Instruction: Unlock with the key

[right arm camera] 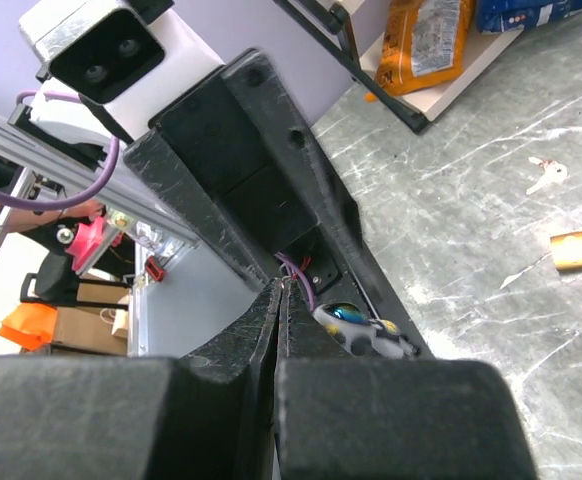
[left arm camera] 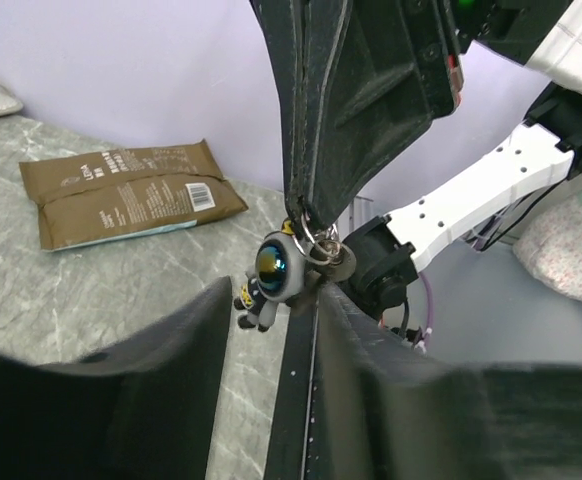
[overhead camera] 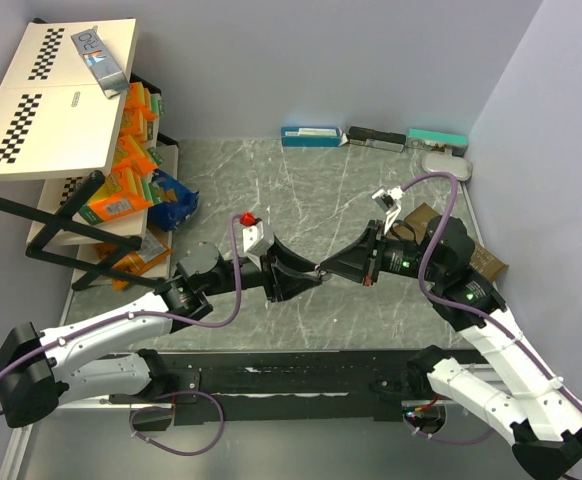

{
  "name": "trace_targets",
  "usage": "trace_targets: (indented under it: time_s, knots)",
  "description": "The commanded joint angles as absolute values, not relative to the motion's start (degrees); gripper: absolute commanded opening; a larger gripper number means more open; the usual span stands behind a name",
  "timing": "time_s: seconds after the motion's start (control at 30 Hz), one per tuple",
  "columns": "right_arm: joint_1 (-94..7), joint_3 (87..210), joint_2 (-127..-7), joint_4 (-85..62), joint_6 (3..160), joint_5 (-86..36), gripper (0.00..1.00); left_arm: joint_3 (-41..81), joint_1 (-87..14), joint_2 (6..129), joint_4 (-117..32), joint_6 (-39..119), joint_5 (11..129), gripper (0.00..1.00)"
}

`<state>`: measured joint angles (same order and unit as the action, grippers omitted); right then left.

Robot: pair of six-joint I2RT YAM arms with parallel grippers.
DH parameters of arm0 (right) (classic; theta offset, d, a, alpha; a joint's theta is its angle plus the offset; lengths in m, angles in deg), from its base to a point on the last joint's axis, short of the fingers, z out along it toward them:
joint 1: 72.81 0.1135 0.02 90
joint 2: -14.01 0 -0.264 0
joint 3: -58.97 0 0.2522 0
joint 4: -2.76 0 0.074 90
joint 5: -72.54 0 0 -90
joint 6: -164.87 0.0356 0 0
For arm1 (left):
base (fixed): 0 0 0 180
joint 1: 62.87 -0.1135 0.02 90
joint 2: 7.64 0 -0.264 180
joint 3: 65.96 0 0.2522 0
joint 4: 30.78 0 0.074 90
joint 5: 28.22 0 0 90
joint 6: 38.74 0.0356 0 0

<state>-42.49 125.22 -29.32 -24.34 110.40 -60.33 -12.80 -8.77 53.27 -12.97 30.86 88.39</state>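
Note:
My right gripper (overhead camera: 323,267) is shut, and its tips (right arm camera: 279,290) pinch the key (left arm camera: 337,262) by its ring. A small astronaut charm (left arm camera: 271,270) with a shiny blue visor hangs from that ring (right arm camera: 356,330). My left gripper (overhead camera: 306,272) faces the right one above the middle of the table. It is open (left arm camera: 276,300), and the charm and key hang just past its fingertips, between the two fingers. A brass padlock (right arm camera: 576,248) lies on the marble table (right arm camera: 471,210), apart from both grippers.
A slanted rack (overhead camera: 121,190) of orange snack packets stands at the left, with a blue bag (overhead camera: 176,200) beside it. Flat boxes (overhead camera: 311,136) line the back wall. A brown packet (left arm camera: 121,195) lies behind my right arm. A small pale key-shaped thing (right arm camera: 546,175) lies near the padlock.

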Motion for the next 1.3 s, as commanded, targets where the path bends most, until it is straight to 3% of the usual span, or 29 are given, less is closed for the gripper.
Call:
trace_targets:
  time_s: [0.0,0.4,1.0,1.27]
  knots:
    - [-42.8,126.1,-28.1,-23.8,110.4,-60.3,0.0,-10.5,-8.5,53.3,-9.4,31.1,89.7,0.37]
    - [-43.4,125.1,-28.7,-23.9,109.3,-59.5,0.0,-10.5,-8.6,49.7,-16.6,32.5,88.6,0.01]
    - [-43.7,123.8,-29.8,-27.1,106.0,-57.9,0.0,-9.4,-8.5,47.7,-21.3,31.8,88.8,0.01]
    - [-43.9,121.0,-30.2,-25.5,103.7,-60.8,0.1,-5.6,-8.5,49.2,-35.1,29.2,85.9,0.01]
